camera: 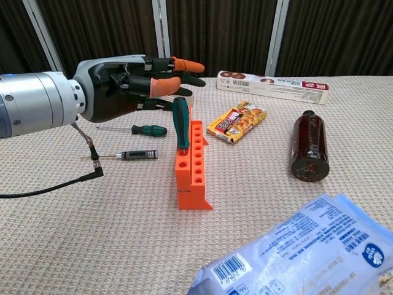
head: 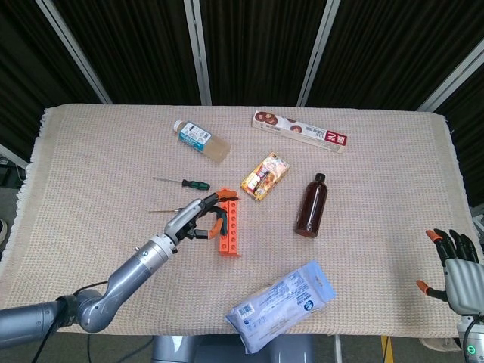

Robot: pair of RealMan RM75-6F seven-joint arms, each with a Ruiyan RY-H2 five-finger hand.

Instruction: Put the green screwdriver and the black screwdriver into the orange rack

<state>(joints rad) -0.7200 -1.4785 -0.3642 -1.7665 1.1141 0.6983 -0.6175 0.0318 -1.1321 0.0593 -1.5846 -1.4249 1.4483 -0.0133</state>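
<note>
Okay, my left hand point(camera: 132, 86), fingers half closed, is around the green screwdriver's handle in the orange rack point(camera: 191, 166); black screwdriver point(camera: 138, 155) lies lower left of it, shaft pointing left.

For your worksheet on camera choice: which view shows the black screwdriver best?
The chest view: the black screwdriver lies in full sight on the cloth, left of the orange rack. In the head view the left hand hides most of it.

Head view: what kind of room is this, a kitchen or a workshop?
Probably a robot test room, not a kitchen. A table with a woven beige cloth stands before black curtains. Snacks and tools are mixed: a cookie box, an orange rack, screwdrivers.
</note>
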